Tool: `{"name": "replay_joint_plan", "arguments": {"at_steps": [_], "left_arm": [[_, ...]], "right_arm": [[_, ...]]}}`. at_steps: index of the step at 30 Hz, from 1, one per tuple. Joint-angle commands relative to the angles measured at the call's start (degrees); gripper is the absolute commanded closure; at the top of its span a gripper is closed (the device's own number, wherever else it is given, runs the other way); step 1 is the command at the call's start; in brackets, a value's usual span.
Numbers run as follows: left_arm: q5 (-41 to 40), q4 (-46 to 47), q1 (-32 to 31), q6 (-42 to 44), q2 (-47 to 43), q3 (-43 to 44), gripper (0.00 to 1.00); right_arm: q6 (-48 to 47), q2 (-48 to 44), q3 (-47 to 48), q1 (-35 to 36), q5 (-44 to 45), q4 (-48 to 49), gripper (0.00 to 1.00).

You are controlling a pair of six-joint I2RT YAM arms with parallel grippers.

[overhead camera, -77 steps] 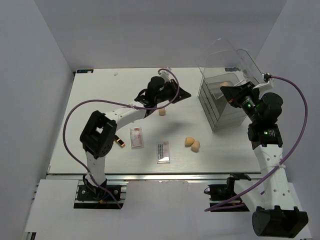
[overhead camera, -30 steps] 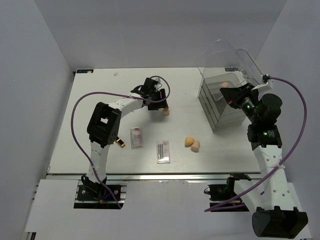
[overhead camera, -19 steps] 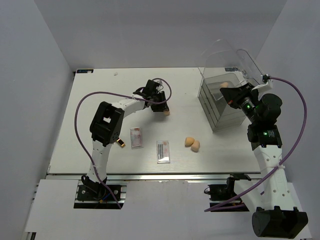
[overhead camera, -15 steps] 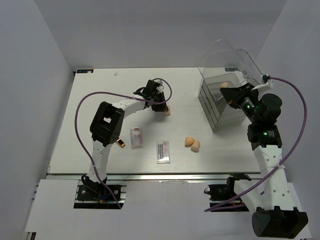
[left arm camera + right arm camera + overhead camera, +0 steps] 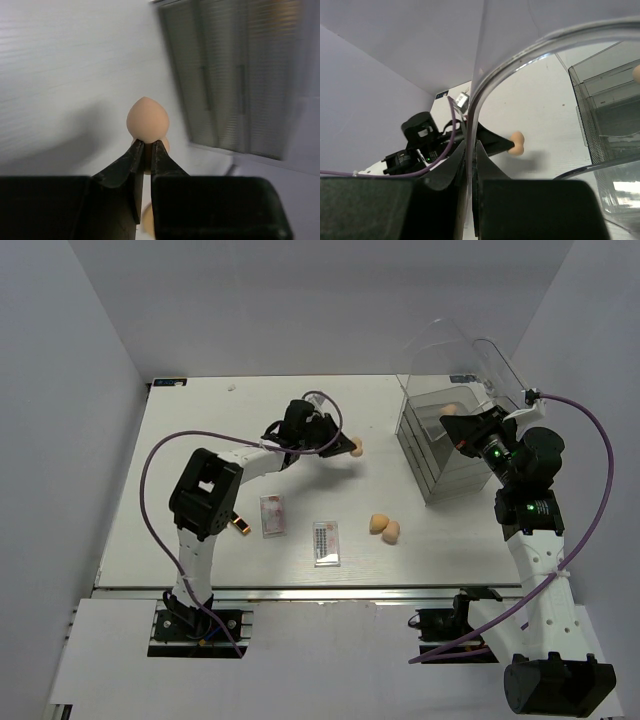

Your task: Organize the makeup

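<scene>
Left gripper (image 5: 147, 146) clamped on one peach sponge (image 5: 147, 118), its pointed tip facing away from the fingers. It is held over the far-centre of the table (image 5: 250, 400), left of the drawer box (image 5: 440, 455), with its shadow apart from it. Right gripper (image 5: 469, 146) pinched together on the edge of the box's clear lid (image 5: 530, 55). Two more sponges (image 5: 385, 528) touching each other, near-centre. Pinkish palette (image 5: 272, 515) and dark-rowed palette (image 5: 326, 542) lie flat to their left.

White table (image 5: 200, 440), four peach sponges (image 5: 384, 527), pinkish palette (image 5: 273, 515), dark-rowed palette (image 5: 326, 542), lipstick tube (image 5: 240, 526), clear drawer box (image 5: 440, 465)
</scene>
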Motion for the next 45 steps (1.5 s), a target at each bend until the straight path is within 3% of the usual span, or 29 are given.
{"name": "replay_joint_plan", "arguments": {"at_steps": [1,13,23,42,45], "left_arm": [[7.3,19.4,-1.4,-10.4,-6.6,-0.6,0.96],[10.5,39.8,-6.8,-28.4,8.0,16.3,0.95],[9.9,38.5,-9.2,-29.8,19.1,32.6,0.94],[3.2,23.7,-12.1,-26.7,23.0,36.0,0.82],[2.4,23.4,-12.3,-27.4,23.2,36.1,0.74]], "right_arm": [[-2.9,-2.1,0.5,-0.2,1.3,7.5,1.00],[-2.9,-2.4,0.3,-0.2,1.4,7.5,1.00],[-2.6,-2.6,0.2,-0.2,1.4,7.6,1.00],[-2.3,-3.0,-0.1,-0.2,1.3,7.8,1.00],[-2.2,-3.1,-0.3,-0.2,1.3,7.7,1.00]]}}
